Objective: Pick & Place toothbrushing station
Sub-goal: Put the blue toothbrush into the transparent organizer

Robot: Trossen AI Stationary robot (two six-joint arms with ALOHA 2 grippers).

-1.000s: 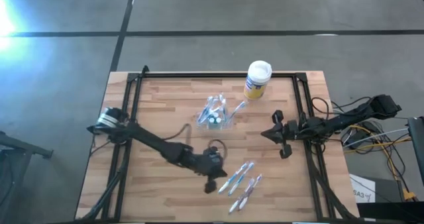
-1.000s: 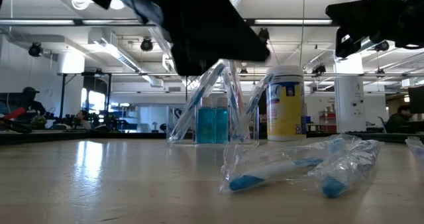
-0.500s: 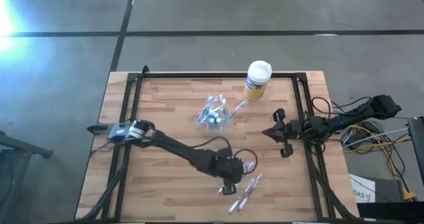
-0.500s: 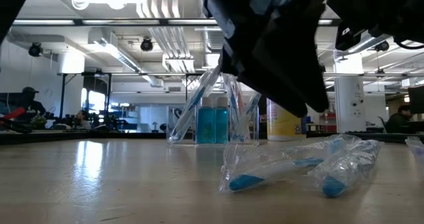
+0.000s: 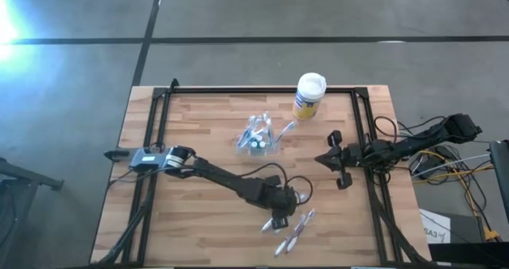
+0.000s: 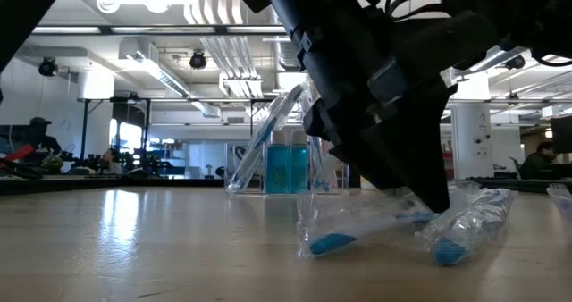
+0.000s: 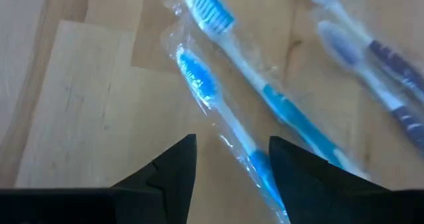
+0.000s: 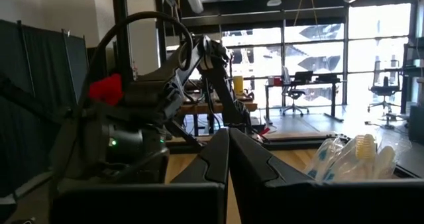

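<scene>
Two fingers of my left hand (image 7: 228, 159) stood apart astride one wrapped toothbrush (image 7: 222, 118); I judged centring it before closing wisest.

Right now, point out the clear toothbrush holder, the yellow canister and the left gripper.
clear toothbrush holder (image 5: 256, 135), high view, its middle.
yellow canister (image 5: 308, 97), high view, white lid and upper body.
left gripper (image 7: 229, 159), left wrist view, between its fingertips.

Left gripper (image 6: 438, 199) in low view: its dark body hides the yellow canister behind it.
Wrapped toothbrushes (image 7: 265, 118) in left wrist view: handles cut off by the picture edge.
Holder (image 5: 256, 135) contents from above: too small to tell.
</scene>
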